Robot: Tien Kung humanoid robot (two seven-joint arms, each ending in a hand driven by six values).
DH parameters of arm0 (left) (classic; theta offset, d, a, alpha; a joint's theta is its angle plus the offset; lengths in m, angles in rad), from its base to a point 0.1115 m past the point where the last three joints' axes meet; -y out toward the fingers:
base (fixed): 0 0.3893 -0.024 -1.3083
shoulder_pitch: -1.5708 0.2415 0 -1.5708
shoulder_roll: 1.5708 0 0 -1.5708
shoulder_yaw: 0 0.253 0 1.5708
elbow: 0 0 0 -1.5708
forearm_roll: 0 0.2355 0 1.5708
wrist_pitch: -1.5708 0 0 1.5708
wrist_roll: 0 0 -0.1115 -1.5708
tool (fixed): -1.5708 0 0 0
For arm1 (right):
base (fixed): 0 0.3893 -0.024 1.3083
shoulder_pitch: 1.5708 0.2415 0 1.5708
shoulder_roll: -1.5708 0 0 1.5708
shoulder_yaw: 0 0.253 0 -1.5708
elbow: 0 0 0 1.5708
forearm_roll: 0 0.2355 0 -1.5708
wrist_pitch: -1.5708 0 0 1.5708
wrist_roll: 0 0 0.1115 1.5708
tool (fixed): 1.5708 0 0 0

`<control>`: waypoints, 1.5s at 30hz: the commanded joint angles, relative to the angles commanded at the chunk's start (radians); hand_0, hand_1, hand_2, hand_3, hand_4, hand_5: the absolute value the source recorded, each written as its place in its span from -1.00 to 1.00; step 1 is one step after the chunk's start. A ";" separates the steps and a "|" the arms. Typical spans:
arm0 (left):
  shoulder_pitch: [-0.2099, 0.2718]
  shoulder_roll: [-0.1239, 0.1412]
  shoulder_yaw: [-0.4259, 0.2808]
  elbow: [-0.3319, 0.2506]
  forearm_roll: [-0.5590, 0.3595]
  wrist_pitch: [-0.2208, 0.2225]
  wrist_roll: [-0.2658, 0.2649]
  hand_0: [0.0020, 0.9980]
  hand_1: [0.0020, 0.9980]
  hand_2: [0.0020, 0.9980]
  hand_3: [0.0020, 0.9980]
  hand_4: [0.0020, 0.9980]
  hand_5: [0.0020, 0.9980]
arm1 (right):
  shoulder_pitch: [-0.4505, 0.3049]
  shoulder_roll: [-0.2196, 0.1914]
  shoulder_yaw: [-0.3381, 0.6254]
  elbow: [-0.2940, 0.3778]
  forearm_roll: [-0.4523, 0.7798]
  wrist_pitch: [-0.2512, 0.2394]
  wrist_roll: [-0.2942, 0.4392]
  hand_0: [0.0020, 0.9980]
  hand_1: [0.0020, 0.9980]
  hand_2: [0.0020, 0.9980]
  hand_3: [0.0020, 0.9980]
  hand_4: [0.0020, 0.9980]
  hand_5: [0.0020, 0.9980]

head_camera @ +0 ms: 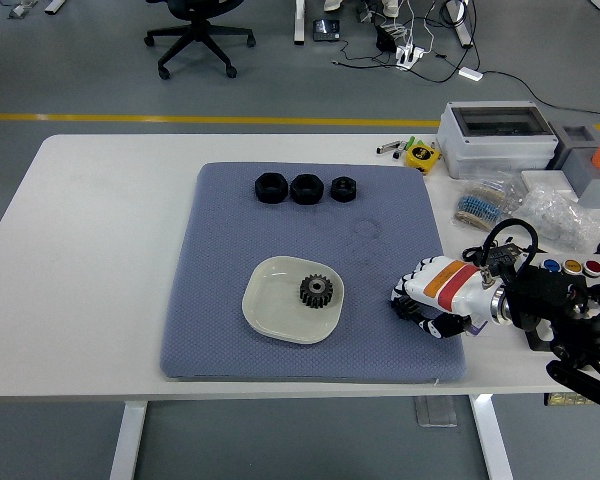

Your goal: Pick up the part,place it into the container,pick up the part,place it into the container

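Now right robot hand (427,300) curled over mat (230,330), seemingly holding a small black gear.

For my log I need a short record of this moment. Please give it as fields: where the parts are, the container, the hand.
mat: blue-grey mat on the white table
container: pale dish on the mat's near half
part in container: one gear
parts left: three black nuts in a row at the mat's far edge
right hand: right hand over the mat's near right corner, fingers curled, holding a small black gear
left hand: not in view
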 joint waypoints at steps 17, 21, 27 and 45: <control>0.005 0.000 -0.014 0.000 0.021 -0.004 0.005 0.07 0.14 0.19 0.33 0.35 0.36 | -0.005 -0.007 0.041 0.045 0.017 -0.016 0.001 0.10 -0.03 0.08 -0.19 -0.47 -0.69; 0.006 -0.001 -0.016 -0.001 0.022 -0.004 0.005 0.07 0.14 0.19 0.33 0.35 0.36 | -0.009 -0.004 0.063 0.065 0.019 -0.016 -0.003 0.08 -0.04 0.08 -0.19 -0.48 -0.70; 0.006 0.001 -0.017 -0.001 0.026 -0.005 0.005 0.07 0.13 0.19 0.33 0.35 0.36 | 0.003 0.014 0.088 0.101 0.013 -0.011 -0.013 0.07 -0.04 0.07 -0.19 -0.49 -0.69; 0.001 0.006 -0.010 -0.003 0.028 -0.008 0.007 0.07 0.14 0.19 0.32 0.35 0.35 | 0.098 0.203 0.082 0.105 0.035 0.016 0.012 0.33 0.15 0.31 0.12 -0.26 -0.74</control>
